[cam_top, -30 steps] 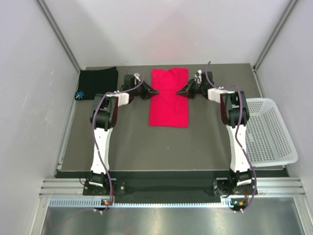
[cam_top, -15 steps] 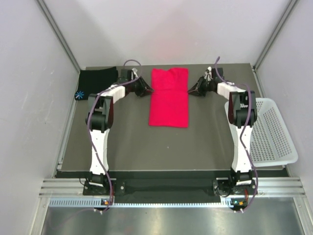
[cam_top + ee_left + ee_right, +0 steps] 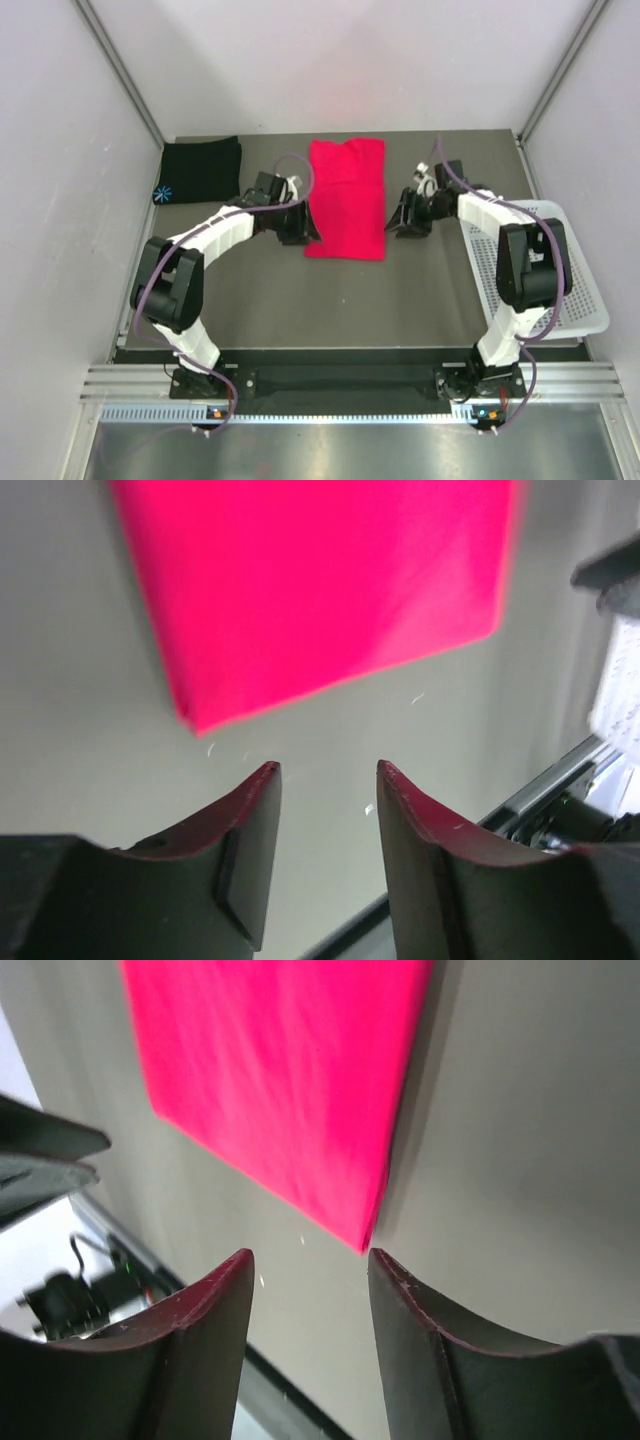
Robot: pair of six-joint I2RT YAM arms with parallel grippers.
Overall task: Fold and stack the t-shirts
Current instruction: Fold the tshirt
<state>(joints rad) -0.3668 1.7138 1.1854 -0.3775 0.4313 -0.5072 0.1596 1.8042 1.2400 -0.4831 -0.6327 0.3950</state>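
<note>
Top external view: both arms reach forward over the table and bend inward toward the red shirt, which lies flat as a long folded rectangle. The left arm's elbow swings wide to the left of the shirt. Its forearm slants in, so the left gripper sits just beside the shirt's near-left corner. The right arm's elbow hangs over the basket, right of the shirt, and the right gripper sits just off the near-right corner.

Both wrist views show the jaws spread with only bare table between them. The left gripper has the shirt corner just beyond its fingertips, not touching. From the right gripper the shirt corner lies close ahead of the gap.

The black shirt lies folded well left of the red shirt's far end, with a light-blue starburst mark at its near corner.

Half a second ago both grippers flanked the red shirt's far half; they have since drawn back to its near corners.
</note>
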